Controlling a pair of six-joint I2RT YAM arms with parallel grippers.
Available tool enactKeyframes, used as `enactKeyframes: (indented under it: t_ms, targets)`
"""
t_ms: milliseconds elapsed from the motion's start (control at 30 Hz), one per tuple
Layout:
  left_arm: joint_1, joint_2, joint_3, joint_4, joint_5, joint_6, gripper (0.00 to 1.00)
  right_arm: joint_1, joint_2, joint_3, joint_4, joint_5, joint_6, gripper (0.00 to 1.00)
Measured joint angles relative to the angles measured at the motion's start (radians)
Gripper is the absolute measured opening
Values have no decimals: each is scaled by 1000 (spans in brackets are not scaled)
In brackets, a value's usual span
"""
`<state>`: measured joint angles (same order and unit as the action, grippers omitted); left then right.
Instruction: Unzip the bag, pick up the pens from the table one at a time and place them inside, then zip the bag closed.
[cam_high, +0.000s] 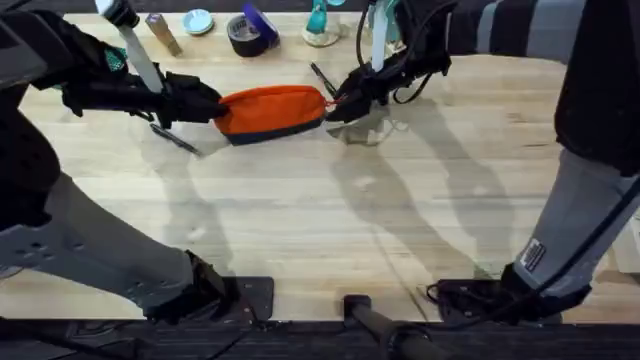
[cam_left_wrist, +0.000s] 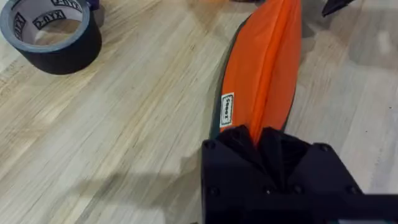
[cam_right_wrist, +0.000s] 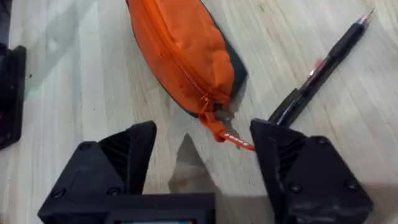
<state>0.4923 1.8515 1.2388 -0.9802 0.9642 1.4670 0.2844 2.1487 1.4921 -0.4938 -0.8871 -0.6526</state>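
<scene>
The orange bag (cam_high: 270, 108) stands upright at the back of the table (cam_high: 330, 220), its zipper closed. My left gripper (cam_high: 212, 105) is shut on the bag's left end, and the orange fabric (cam_left_wrist: 264, 81) is pinched between its black fingers (cam_left_wrist: 239, 140). At the bag's right end my right gripper (cam_right_wrist: 205, 134) is open, with the orange zipper pull cord (cam_right_wrist: 227, 135) lying between its fingers. One dark pen (cam_right_wrist: 323, 62) lies just behind that end (cam_high: 322, 78). A second pen (cam_high: 175, 138) lies in front of the left gripper.
A black tape roll (cam_left_wrist: 53, 31) sits behind the bag (cam_high: 248, 33). Along the back edge stand a brown stick-shaped thing (cam_high: 163, 32), a round lid (cam_high: 198, 20) and a teal item (cam_high: 318, 22). The front half of the table is bare wood.
</scene>
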Motion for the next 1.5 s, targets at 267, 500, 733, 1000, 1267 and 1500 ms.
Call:
enactKeyframes:
  t_ms: [267, 500, 733, 1000, 1267, 1500]
  targets:
    - [0, 0, 0, 0, 0, 0, 42, 0, 0, 0, 0, 0, -3, 622]
    - [0, 0, 0, 0, 0, 0, 42, 0, 0, 0, 0, 0, -6, 61]
    - [0, 0, 0, 0, 0, 0, 42, 0, 0, 0, 0, 0, -6, 31]
    - [0, 0, 0, 0, 0, 0, 42, 0, 0, 0, 0, -15, -4, 30]
    - [0, 0, 0, 0, 0, 0, 42, 0, 0, 0, -1, -7, 33, 29]
    - [0, 0, 0, 0, 0, 0, 42, 0, 0, 3, -1, 23, 51, 29]
